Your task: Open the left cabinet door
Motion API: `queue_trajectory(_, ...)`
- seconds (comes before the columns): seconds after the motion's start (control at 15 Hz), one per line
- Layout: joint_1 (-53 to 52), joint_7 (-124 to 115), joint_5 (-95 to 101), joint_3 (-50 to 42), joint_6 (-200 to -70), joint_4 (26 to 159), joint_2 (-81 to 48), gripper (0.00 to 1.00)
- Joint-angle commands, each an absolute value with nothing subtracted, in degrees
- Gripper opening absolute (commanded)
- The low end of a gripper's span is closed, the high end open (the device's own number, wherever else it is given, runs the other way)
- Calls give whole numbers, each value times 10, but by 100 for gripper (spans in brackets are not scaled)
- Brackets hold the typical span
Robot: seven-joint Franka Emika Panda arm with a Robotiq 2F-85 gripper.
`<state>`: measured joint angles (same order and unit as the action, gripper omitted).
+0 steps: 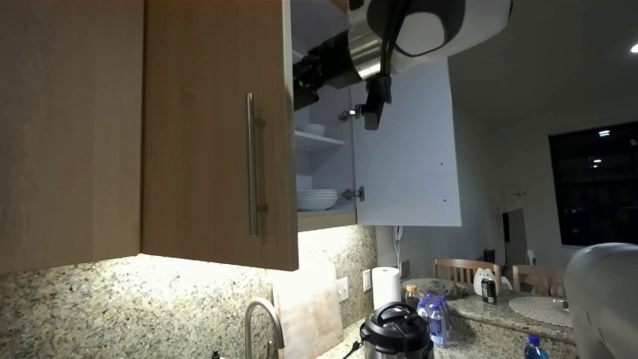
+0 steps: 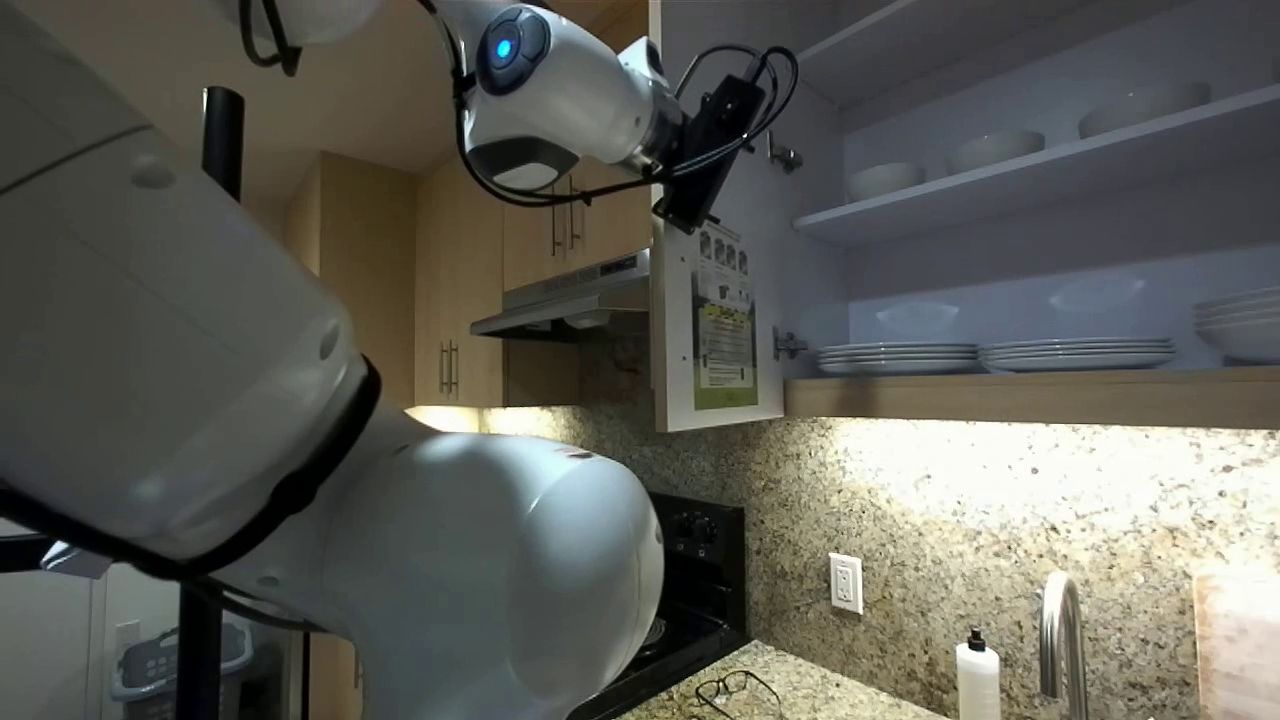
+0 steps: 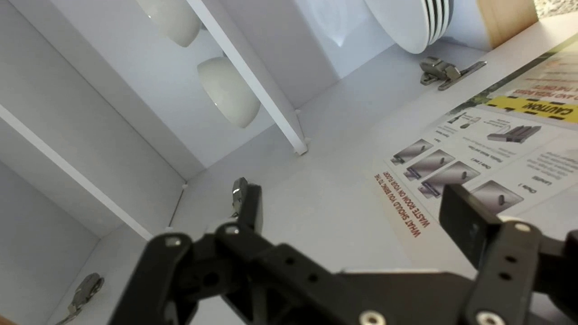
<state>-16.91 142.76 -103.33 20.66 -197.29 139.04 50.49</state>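
Closest in the wrist view is your black two-fingered metal gripper (image 3: 356, 214), its fingers set well apart with nothing held between them. Your task's thing, the tall, flat, light-brown wood-grain left cabinet door (image 1: 214, 149), stands swung out from the white-lined wall cabinet (image 2: 1040, 400), seemingly about square to its front. Its outer side, with a slim vertical silver bar handle (image 1: 252, 164), shows in an exterior view, where the gripper's tips are hidden behind the door's free edge. That puts you on the inner side, by the door's smooth white inner face (image 2: 678, 340), which carries a colourful printed poster (image 2: 725, 340). Whether the fingers touch that face, these views do not tell. Across from it, a pale whitish door panel (image 1: 406, 149) also stands open. Between the two, a white shelf (image 2: 1040, 175) holds rounded white bowls (image 2: 990, 150), with stacked flat white plates (image 2: 898, 360) below. The step in hand looks to be the tail end of the opening, a push outward from inside. If you want the door wider, press gently on its inner face near the free edge, away from the shelf. If it is wide enough, back the gripper out without hooking the door and dragging it shut.
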Motion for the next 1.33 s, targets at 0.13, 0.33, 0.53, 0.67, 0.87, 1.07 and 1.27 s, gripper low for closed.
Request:
queue_trajectory(0.13, -135, 1409, -1027, 255, -1964, 1358, 463, 100)
queue_trajectory(0.33, -115, 1407, -1026, 280, -1965, 1335, 440, 100)
queue_trajectory(0.53, -89, 1405, -1027, 309, -1970, 1312, 418, 100)
queue_trajectory(0.67, -72, 1405, -1028, 328, -1972, 1297, 406, 100)
queue_trajectory(0.87, -45, 1407, -1027, 354, -1972, 1278, 389, 100)
queue_trajectory(1.07, -23, 1409, -1029, 372, -1972, 1264, 377, 100)
queue_trajectory(1.27, -21, 1416, -1041, 355, -1972, 1263, 363, 100)
